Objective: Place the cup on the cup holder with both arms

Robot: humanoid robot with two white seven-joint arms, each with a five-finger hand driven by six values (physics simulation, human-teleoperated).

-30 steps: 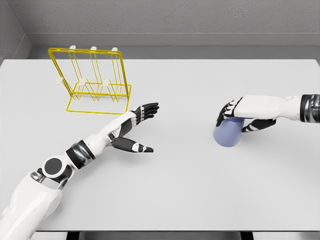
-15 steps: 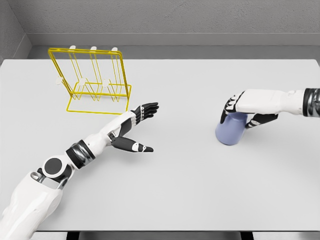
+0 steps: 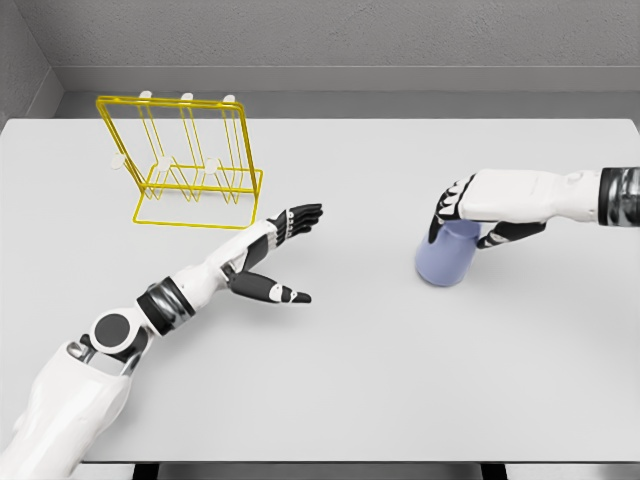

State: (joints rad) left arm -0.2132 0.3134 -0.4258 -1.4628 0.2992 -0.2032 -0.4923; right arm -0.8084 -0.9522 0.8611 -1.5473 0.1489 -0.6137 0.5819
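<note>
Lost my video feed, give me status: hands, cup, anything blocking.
Right hand shut on pale blue plastic cup, far right of yellow wire cup holder. Left hand open, empty, near holder. White table between them: nothing in the way.

One pale blue plastic cup (image 3: 443, 260), upside down in right hand. One yellow wire cup holder (image 3: 186, 165) w/ three white-tipped upright pegs along top row, plus approx. two more white tips lower down; exact peg count hard to tell. One flat light-grey table (image 3: 350, 380). Two white robot arms, i.e. one left hand (image 3: 272, 258) & one right hand (image 3: 480, 212), five fingers each.
</note>
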